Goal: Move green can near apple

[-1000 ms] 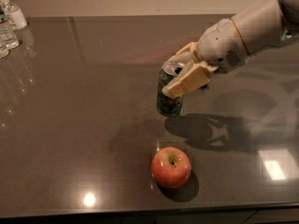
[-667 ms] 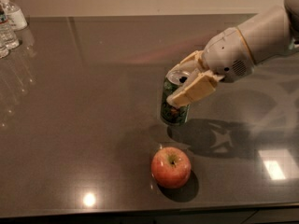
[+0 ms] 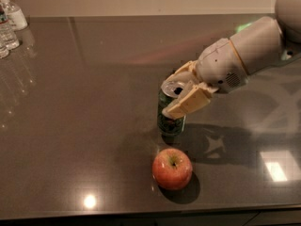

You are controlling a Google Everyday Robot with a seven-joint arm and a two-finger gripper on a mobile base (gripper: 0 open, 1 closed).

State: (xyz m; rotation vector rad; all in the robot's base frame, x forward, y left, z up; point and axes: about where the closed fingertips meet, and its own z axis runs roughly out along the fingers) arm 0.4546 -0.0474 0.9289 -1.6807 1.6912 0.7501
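The green can (image 3: 170, 120) stands upright on the dark table (image 3: 94, 102), its silver top with the pull-tab opening showing. My gripper (image 3: 181, 91) comes in from the right on a white arm and is shut on the can's upper part, one tan finger in front and one behind. The red-orange apple (image 3: 172, 168) sits on the table just in front of the can, a small gap between them.
Clear plastic bottles (image 3: 9, 22) stand at the far left back corner. The table's front edge (image 3: 141, 215) runs just below the apple. A wall rises behind the table.
My gripper has carried the can toward the front of the table, closer to the apple. The apple has not moved.
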